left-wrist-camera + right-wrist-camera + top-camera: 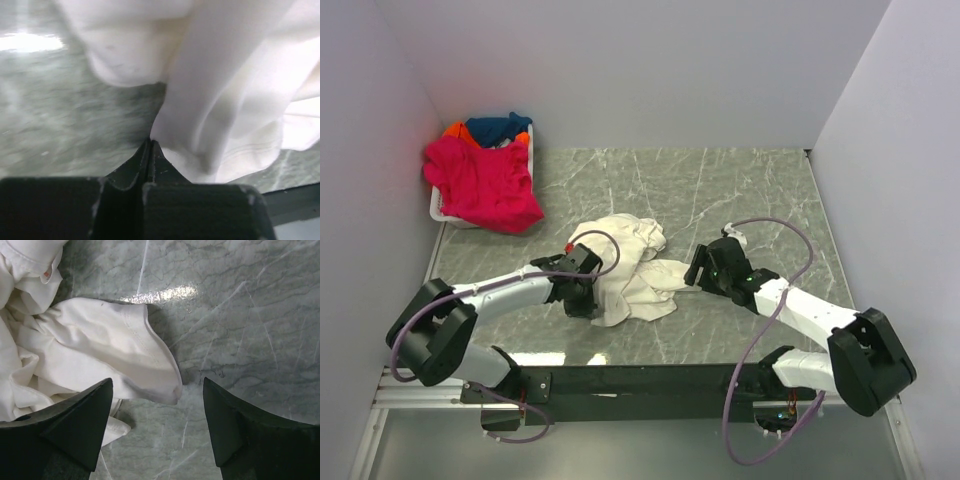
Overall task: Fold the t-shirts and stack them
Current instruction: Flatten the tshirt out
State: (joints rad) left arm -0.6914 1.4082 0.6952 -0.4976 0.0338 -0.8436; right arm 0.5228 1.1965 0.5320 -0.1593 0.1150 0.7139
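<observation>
1. My left gripper [150,144] is clenched on a fold of the cream shirt [630,270].
2. My right gripper [156,384] is spread wide, empty, beside that crumpled shirt's hem on the table [740,190].
3. In the far left corner, the pink shirt [485,185], blue shirt [498,128] and orange shirt [454,130] lie heaped in the basket [438,213].

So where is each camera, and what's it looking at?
Top external: high behind the arms, looking down at the table; both arms and bases show.
Left wrist: on the left arm, looking along the shut left gripper at the cream t-shirt.
Right wrist: looking down past the open right gripper at the table.
All three show the cream t-shirt.
</observation>
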